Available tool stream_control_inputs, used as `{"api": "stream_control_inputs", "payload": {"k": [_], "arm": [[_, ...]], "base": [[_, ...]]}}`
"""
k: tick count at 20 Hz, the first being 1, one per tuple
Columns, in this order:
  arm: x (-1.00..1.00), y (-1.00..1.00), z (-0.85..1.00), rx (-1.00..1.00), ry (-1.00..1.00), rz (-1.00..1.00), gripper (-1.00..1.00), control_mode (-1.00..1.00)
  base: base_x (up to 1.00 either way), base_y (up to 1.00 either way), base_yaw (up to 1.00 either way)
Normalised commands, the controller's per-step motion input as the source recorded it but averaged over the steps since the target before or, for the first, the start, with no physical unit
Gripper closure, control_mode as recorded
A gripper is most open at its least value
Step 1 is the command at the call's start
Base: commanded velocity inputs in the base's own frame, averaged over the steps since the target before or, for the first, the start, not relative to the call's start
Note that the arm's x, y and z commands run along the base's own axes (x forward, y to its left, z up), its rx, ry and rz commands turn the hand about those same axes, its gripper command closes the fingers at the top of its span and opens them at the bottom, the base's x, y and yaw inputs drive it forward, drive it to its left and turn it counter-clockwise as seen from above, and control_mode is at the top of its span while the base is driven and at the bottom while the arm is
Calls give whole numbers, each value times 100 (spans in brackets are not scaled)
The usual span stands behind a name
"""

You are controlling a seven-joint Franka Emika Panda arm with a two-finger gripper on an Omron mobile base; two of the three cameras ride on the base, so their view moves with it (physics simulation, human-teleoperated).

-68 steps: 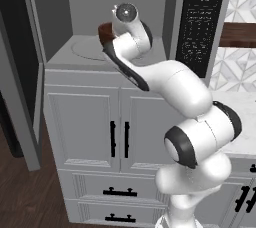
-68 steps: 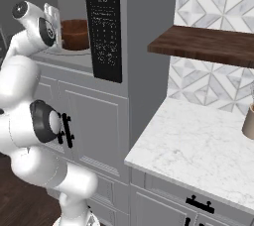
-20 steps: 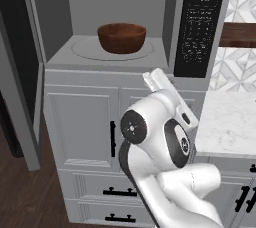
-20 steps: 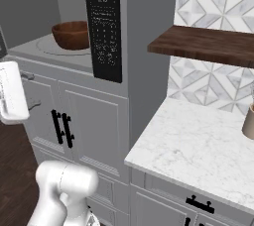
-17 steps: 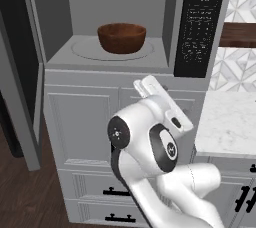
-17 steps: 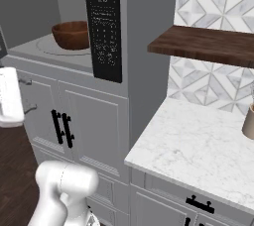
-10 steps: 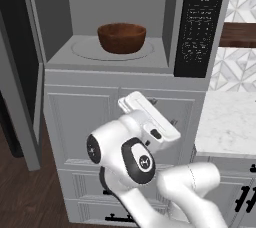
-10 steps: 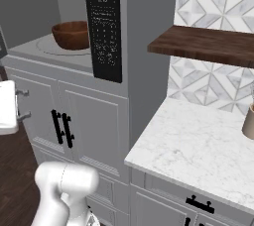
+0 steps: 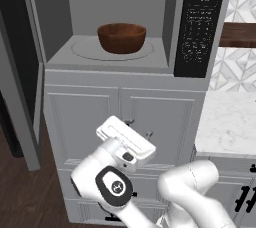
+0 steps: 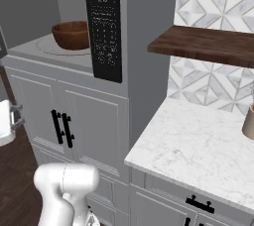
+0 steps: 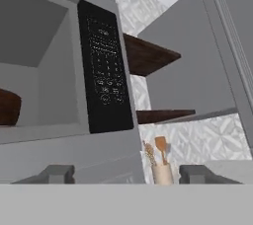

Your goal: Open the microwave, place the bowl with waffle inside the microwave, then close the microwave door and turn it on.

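Bowl (image 9: 121, 37) sitting on turntable inside microwave (image 9: 200, 27), door (image 9: 20, 72) hanging open. Gripper (image 11: 126, 173) sitting low, fingers spread, grasping nothing.

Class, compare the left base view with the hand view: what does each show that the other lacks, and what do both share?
Left base view alone: the microwave door swung open at left, the round turntable under the bowl, the grey cabinet doors below, and the robot's arm low in front.

Hand view alone: a second wooden shelf, a cup of utensils on the counter, and the two finger tips, set wide apart with nothing between them.

Both: the open microwave cavity, the brown bowl inside it, the black keypad, and one wooden shelf.
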Motion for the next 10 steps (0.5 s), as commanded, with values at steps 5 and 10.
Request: {"api": "stream_control_inputs", "payload": {"k": [5,10], "arm": [[0,72,-8,-11,0,0,100,-100],[1,88,0,-7,0,-1,100,-100]], "base": [[0,0,0],[0,0,0]]}}
